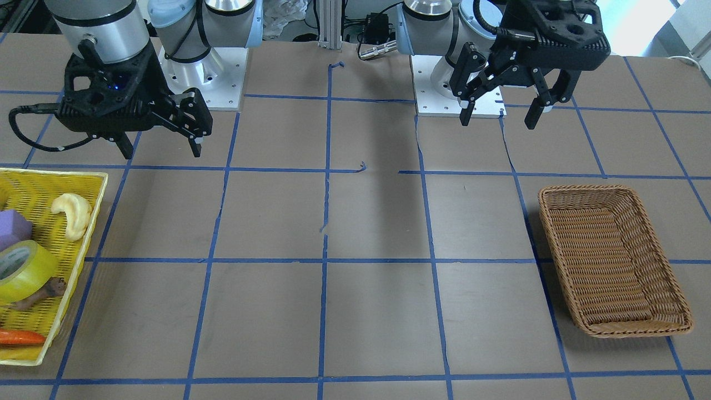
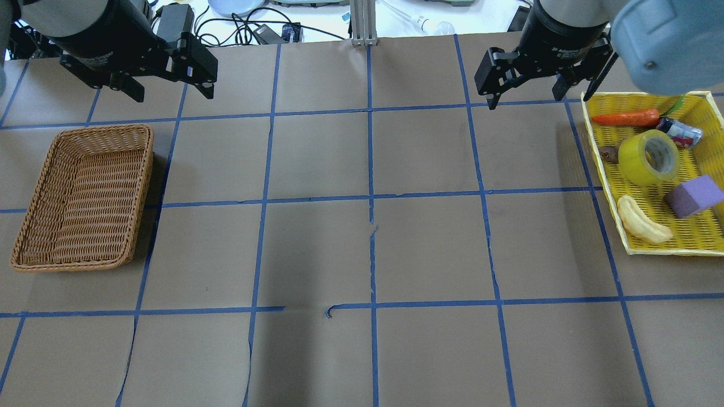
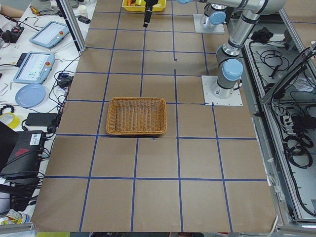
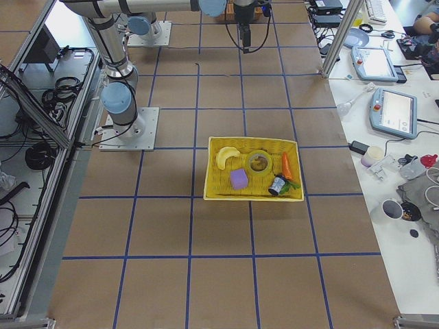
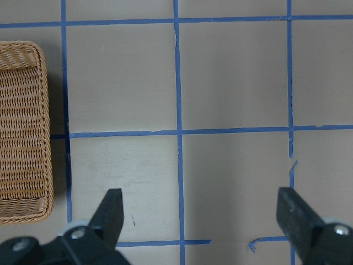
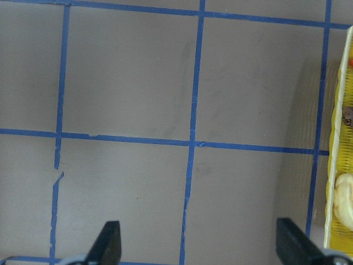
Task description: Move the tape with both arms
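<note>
Since the two baskets sit at opposite ends of the table, I'd guess neither arm reaches both, hence the two-arm job. Up front, the tape (image 1: 25, 271) lies in the yellow basket (image 1: 30, 189) on the robot's right, crammed in with a purple block (image 1: 11, 228), a banana toy (image 1: 72, 214), a carrot (image 1: 19, 337) and a small brown thing (image 1: 41, 291). The wicker basket (image 1: 602, 255) on its left has nothing in it. Further back, the left gripper (image 1: 499, 119) and right gripper (image 1: 161, 151) both hang spread wide, holding nothing, near their bases.
</note>
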### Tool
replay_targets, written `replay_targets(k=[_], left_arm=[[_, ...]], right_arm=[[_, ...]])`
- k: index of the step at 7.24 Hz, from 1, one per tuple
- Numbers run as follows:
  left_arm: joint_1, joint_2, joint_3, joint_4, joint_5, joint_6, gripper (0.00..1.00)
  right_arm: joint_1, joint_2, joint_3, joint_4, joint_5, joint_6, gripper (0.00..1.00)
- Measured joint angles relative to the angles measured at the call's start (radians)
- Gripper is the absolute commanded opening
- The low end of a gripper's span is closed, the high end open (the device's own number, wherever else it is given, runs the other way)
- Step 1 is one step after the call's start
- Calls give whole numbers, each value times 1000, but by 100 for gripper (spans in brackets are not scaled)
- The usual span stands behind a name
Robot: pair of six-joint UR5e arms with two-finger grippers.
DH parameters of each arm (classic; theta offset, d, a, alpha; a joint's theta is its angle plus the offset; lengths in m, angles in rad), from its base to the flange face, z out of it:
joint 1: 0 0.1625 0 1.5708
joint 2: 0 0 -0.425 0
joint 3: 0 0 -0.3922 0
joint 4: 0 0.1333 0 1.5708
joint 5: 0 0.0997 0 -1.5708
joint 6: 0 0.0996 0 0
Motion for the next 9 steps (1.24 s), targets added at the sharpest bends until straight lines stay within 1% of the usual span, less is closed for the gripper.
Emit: replay_targets(k=[2, 3, 9], left_arm=[[-1, 0, 0, 0, 0, 0, 100], [-1, 0, 0, 0, 0, 0, 100], [0, 0, 2, 0, 1, 1, 100]], right_arm=[[1, 10, -60, 54, 8, 9, 100], [0, 13, -74, 64, 10, 12, 100], [1, 14, -79, 69, 12, 12, 100]])
